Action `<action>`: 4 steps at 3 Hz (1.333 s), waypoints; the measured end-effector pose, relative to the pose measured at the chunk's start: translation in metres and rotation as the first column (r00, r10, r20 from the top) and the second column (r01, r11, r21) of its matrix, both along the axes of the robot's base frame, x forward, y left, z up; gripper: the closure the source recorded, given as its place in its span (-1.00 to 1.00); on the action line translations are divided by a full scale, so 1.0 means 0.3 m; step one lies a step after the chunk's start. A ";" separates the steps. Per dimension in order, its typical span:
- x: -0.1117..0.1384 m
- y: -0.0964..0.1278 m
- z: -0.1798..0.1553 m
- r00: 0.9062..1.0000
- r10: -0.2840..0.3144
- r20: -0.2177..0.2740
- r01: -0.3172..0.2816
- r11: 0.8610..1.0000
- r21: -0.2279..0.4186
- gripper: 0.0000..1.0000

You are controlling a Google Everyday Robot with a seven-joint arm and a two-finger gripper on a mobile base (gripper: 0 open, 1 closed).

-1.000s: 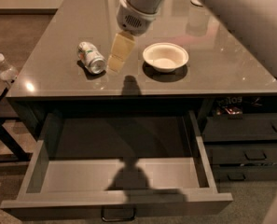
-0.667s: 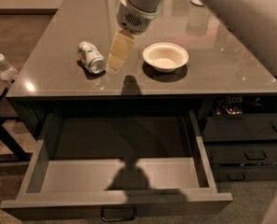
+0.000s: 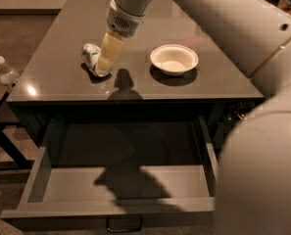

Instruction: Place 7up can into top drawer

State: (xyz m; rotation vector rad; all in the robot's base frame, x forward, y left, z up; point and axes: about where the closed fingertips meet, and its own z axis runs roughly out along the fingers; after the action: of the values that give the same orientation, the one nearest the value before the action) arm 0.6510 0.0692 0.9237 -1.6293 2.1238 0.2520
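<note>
**My pincer above the can, drawer open below**

My pincer (image 3: pixel 105 66) reaches down from the upper middle of the view over the dark, glossy surface (image 3: pixel 57 84). Its pale cream tip is still above the can (image 3: pixel 89 54). I cannot tell whether the pincer is wide or narrow, because it overlaps the can from this angle.

The can is small and silvery-white with green marks. It lies on its side on the left half of the surface, near the front edge. It is outside the drawer.

A white bowl (image 3: pixel 174 58) stands upright on the surface to the right of the can, well apart from it.

Below the front edge of the surface, the wide, shallow drawer (image 3: pixel 159 182) is pulled out toward the viewer. Its inside is a lighter grey, and the shadow of my arm falls across its floor. A metal bar handle (image 3: pixel 124 224) hangs at the middle of its front.

My pale arm (image 3: pixel 253 38) fills the upper right and right side of the view.

At the far left, off the surface, stands a clear plastic bottle (image 3: pixel 6 72) with a white cap.
</note>
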 end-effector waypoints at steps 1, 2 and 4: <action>0.063 0.053 -0.013 0.999 0.002 -0.038 -0.001 1.000 0.016 -1.00; 0.073 0.057 -0.003 0.999 0.000 -0.033 0.001 1.000 0.023 -1.00; 0.155 0.145 -0.079 0.997 -0.053 -0.048 0.054 0.998 0.011 -1.00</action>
State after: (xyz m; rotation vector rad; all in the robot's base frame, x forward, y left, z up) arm 0.6975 0.1128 0.9000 -1.5719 2.1937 0.2890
